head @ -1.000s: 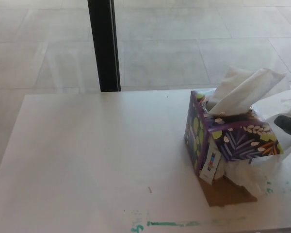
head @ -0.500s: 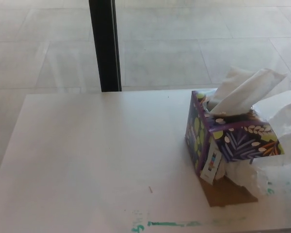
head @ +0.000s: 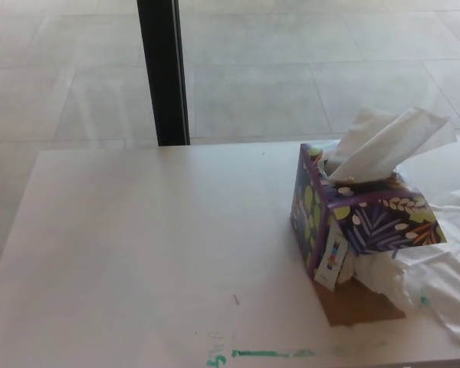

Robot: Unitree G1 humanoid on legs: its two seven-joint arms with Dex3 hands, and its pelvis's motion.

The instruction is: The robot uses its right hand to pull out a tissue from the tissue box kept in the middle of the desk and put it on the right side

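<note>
Hands: neither the right nor the left shows in the head view now; whether either is released or clenched cannot be told
Tissue in box (head: 387, 142): stands up out of the slot of the tissue box (head: 360, 218); looks feather-light, soft and easily torn; best pinched near its raised tip and drawn upward, likely with the light box tending to lift
Loose tissues (head: 445, 264): lie crumpled on the bench (head: 153, 253), touching the box's right side and running to the picture's right edge
Change: one second ago a dark hand showed at the right edge; half a second ago a white tissue hung there; now the hand is gone and the tissue lies flat on the bench
</note>
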